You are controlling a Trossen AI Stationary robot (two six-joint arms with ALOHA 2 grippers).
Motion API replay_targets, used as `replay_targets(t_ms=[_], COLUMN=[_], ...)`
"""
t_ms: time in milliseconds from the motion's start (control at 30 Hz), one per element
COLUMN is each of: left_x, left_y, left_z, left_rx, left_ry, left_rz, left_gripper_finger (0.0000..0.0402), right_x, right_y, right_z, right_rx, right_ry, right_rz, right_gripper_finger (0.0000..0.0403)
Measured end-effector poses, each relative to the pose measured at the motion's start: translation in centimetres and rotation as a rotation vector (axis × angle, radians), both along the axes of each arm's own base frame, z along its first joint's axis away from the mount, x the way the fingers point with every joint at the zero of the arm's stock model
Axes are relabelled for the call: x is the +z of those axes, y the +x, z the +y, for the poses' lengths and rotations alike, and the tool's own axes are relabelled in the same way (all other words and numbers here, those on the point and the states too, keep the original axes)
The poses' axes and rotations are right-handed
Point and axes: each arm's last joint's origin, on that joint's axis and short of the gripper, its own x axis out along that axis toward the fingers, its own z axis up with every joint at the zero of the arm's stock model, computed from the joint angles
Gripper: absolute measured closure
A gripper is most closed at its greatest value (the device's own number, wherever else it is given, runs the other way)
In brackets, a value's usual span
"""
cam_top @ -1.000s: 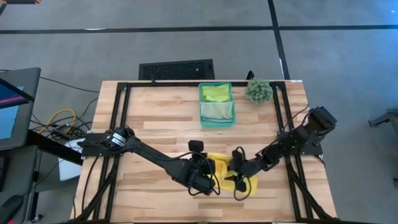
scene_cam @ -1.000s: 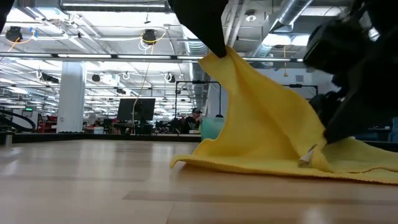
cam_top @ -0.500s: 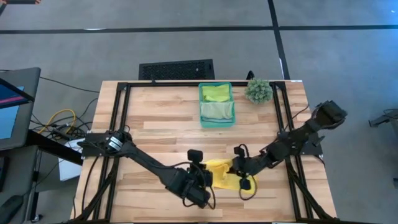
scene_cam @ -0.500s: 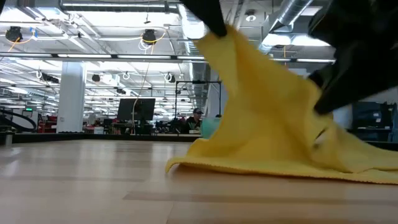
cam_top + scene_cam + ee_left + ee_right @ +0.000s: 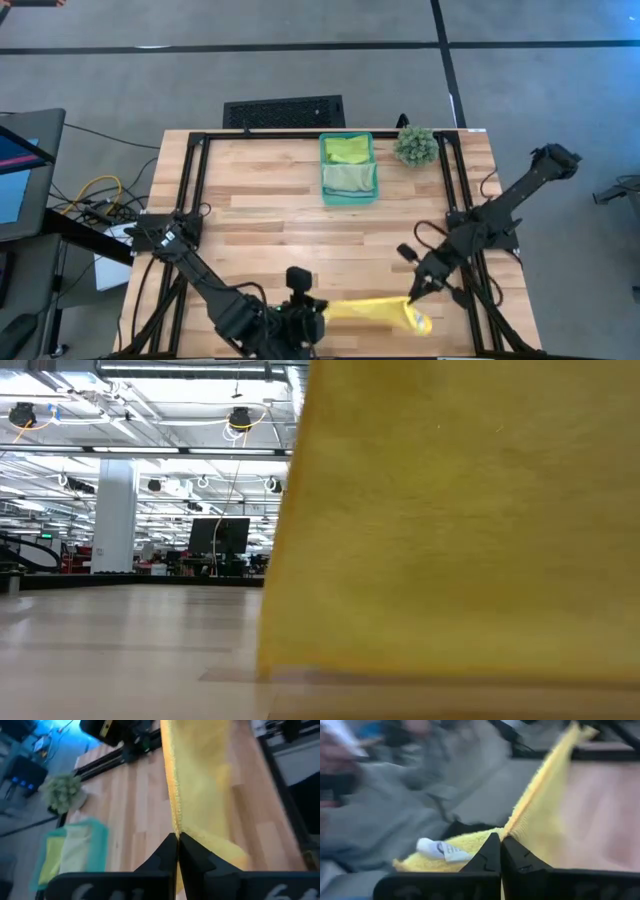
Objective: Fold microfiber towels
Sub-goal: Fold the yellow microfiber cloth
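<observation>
The yellow microfiber towel [image 5: 365, 308] hangs as a narrow strip along the table's near edge, stretched between my two grippers. In the low view the yellow towel [image 5: 450, 520] fills the right side close to the camera, its lower edge near the tabletop. My left gripper [image 5: 312, 312] is shut on its left end and my right gripper [image 5: 410, 297] on its right end, where a white label [image 5: 440, 849] shows. Two green towels [image 5: 348, 162] lie in the teal bin [image 5: 324, 170] at the far middle. My left gripper [image 5: 177, 842] pinches the towel's upper hemmed edge [image 5: 174, 826] between its two shut fingers. The cloth runs away from the fingers in a taut line and hangs below that edge. My right gripper [image 5: 500, 842] pinches the towel's edge [image 5: 514, 826] near the labelled corner between its two shut fingers. The edge runs taut from the fingers toward the other arm, and a short loose end [image 5: 422, 322] with the label droops beside them.
A small spiky green plant [image 5: 415, 145] stands at the far right, next to the bin. The bare wooden tabletop [image 5: 260, 220] lies between the bin and the towel. Black frame rails [image 5: 190, 200] run along the table's sides.
Both grippers have gone toward the table's near edge and apart, the left leftward, the right rightward. The yellow towel, earlier draped from the left gripper with its far part on the table, is now drawn out taut between them and hangs close before the low camera.
</observation>
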Motion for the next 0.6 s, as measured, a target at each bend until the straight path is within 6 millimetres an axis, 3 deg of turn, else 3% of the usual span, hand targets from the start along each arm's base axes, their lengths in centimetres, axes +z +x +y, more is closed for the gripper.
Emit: replay_targets(t_ms=[100, 300, 433, 600], left_x=[-0.8, -5.3, -9.3, -14.0], left_y=[0.4, 2.9, 4.4, 5.7], left_z=[1.8, 7.1, 10.7, 14.0], left_rx=[0.091, 0.302, 0.383, 0.354], left_ry=[0.022, 0.071, 0.123, 0.139], left_rz=[0.066, 0.241, 0.341, 0.45], left_gripper_finger=[0.0401, 0.0401, 0.0401, 0.0402], right_x=[-0.5, -4.8, -7.4, -9.8], right_y=[0.2, 1.4, 2.1, 3.3], right_z=[-1.9, -6.8, -9.2, -11.0], right_rx=[-0.13, -0.515, -0.592, -0.597], right_ry=[-0.069, -0.302, -0.413, -0.553], right_rz=[0.086, 0.348, 0.452, 0.523], right_gripper_finger=[0.0391, 0.0394, 0.0385, 0.037])
